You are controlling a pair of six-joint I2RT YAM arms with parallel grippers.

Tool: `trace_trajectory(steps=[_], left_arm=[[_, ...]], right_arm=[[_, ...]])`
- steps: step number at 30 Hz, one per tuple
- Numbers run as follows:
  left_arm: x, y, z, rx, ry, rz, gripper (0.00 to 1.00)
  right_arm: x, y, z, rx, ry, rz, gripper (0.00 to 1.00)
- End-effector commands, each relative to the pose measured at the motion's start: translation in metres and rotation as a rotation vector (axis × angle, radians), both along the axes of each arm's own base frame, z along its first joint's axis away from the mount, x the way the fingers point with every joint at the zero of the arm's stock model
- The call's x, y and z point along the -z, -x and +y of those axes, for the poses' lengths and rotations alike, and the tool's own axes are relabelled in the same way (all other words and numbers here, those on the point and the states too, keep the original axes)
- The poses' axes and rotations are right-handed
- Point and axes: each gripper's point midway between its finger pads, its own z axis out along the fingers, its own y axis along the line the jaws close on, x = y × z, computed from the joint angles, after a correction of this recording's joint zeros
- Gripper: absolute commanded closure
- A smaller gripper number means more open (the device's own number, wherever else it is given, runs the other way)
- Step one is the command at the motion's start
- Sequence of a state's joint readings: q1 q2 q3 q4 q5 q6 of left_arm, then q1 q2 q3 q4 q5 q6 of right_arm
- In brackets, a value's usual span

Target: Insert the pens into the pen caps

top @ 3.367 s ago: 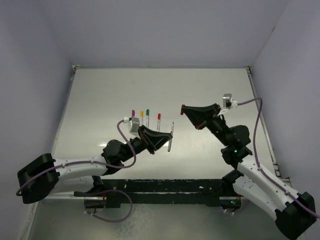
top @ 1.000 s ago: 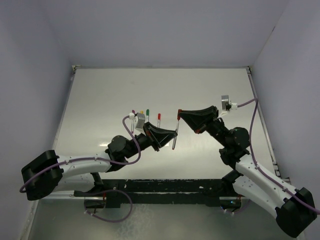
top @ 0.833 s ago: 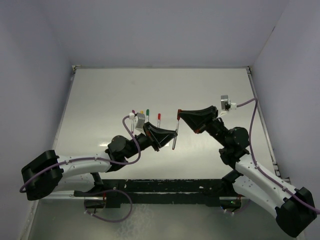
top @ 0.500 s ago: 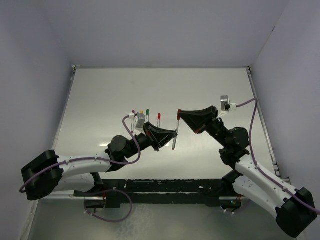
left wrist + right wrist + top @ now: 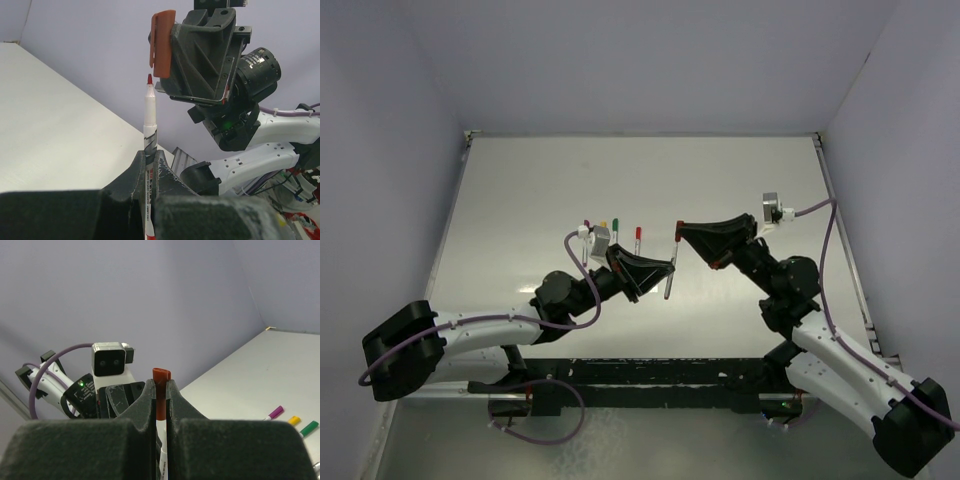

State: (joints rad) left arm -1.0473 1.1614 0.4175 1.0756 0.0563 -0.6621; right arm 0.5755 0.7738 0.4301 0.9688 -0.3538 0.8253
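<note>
My left gripper (image 5: pixel 665 268) is shut on a thin silver-grey pen (image 5: pixel 668 277) and holds it upright above the table. In the left wrist view the pen (image 5: pixel 149 120) points up from the gripper (image 5: pixel 148 156), and its dark red tip sits just under the red cap (image 5: pixel 162 44). My right gripper (image 5: pixel 682 233) is shut on that red cap (image 5: pixel 679 227), mouth down over the pen. In the right wrist view the cap (image 5: pixel 161 390) is pinched in the gripper (image 5: pixel 160 386), with the pen's white body (image 5: pixel 163 452) right below it.
Other pens lie on the table behind my left wrist, showing a magenta end (image 5: pixel 586 224), a yellow end (image 5: pixel 603 224), a green end (image 5: pixel 616 222) and a red end (image 5: pixel 638 232). The magenta (image 5: pixel 275 412), yellow (image 5: pixel 294 420) and green (image 5: pixel 309 428) ends show in the right wrist view.
Since 3.4 s ago my left gripper has carried the pen right and my right gripper has brought the cap left to just above its tip. Over the last second almost nothing moves.
</note>
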Motion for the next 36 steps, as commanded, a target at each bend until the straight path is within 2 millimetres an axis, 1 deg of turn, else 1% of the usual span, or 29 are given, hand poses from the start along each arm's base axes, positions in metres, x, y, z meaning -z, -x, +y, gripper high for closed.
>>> trace_trajectory(steps=[1,13,23,29,36], left_arm=[[-0.037,0.005,0.004,0.014,0.092,-0.053,1.00],[-0.040,0.007,0.003,0.023,0.096,-0.061,1.00],[-0.026,0.008,0.004,0.026,0.073,-0.036,1.00],[-0.023,0.006,0.006,0.015,0.065,-0.028,1.00],[-0.014,0.004,0.005,0.004,0.041,-0.010,1.00]], right_arm=[[-0.008,0.002,-0.003,0.017,-0.019,-0.040,1.00],[-0.006,-0.001,0.000,0.019,-0.015,-0.039,1.00],[-0.017,-0.002,-0.001,0.036,-0.008,-0.073,1.00],[-0.023,0.000,-0.004,0.047,-0.010,-0.090,1.00],[-0.034,0.005,-0.009,0.058,-0.025,-0.113,1.00]])
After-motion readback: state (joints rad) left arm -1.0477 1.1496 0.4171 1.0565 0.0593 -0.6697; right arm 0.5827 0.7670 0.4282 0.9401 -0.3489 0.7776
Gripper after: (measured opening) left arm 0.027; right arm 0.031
